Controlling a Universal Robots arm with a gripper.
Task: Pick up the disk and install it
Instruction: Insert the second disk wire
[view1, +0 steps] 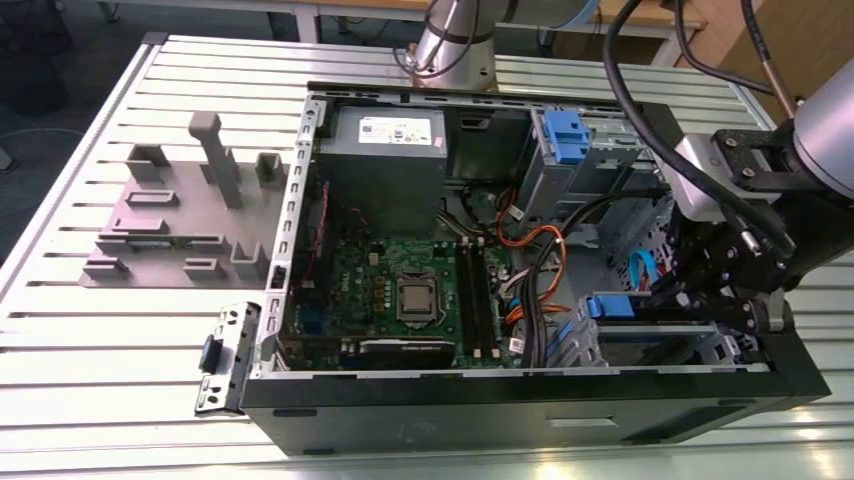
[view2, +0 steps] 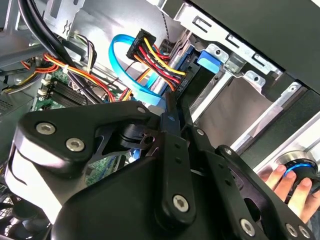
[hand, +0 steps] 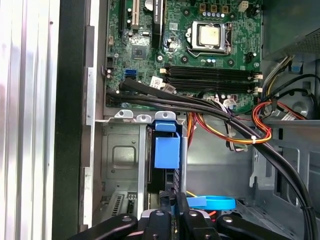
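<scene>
Pincer (hand: 170, 212) pinching the disk (hand: 166, 150) edge-on, fingers pressed on its broad faces. Disk standing on edge inside the drive cage (hand: 122, 160), long axis running straight out from the fingertips, blue bracket end pointing away toward the motherboard (hand: 200, 45)

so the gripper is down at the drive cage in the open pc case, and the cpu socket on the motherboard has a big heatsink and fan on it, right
Not quite. The gripper is down at the drive cage in the open PC case, but the CPU socket is bare: the first wrist view shows the chip's metal top with no heatsink or fan on it. The exterior view agrees.
</scene>
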